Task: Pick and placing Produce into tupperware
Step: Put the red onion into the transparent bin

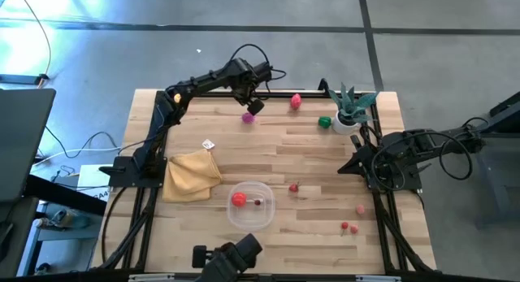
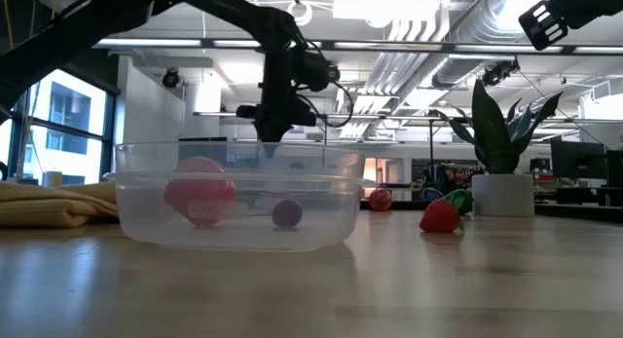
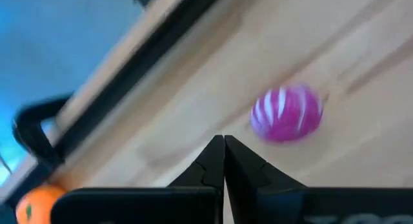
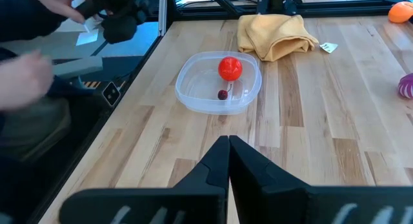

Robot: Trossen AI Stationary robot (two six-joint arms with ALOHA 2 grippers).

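The clear tupperware [image 1: 250, 204] sits near the table's near edge and holds a red ball [image 1: 239, 199] and a small dark cherry [image 4: 222, 94]. A magenta-purple, white-striped vegetable [image 3: 286, 113] lies on the wood near the far edge [image 1: 248, 117]. My left gripper [image 3: 224, 145] is shut and hovers just beside and above it [image 1: 253, 105], touching nothing. Other produce lies loose: a red-pink piece [image 1: 296, 101], a green piece [image 1: 325, 122], a strawberry [image 1: 293, 186], a pink piece [image 1: 361, 209], red cherries [image 1: 348, 227] and an orange piece [image 3: 32, 204]. My right gripper [image 4: 229, 145] is shut and waits at the table's right edge.
A mustard-yellow cloth [image 1: 192, 175] lies left of the tupperware, with a small white tag [image 1: 209, 144] beyond it. The spiky potted plant [image 1: 350, 108] stands at the far right corner. Black frame rails run along the table's edges. A person's blurred hands [image 4: 39, 17] show beyond the near edge.
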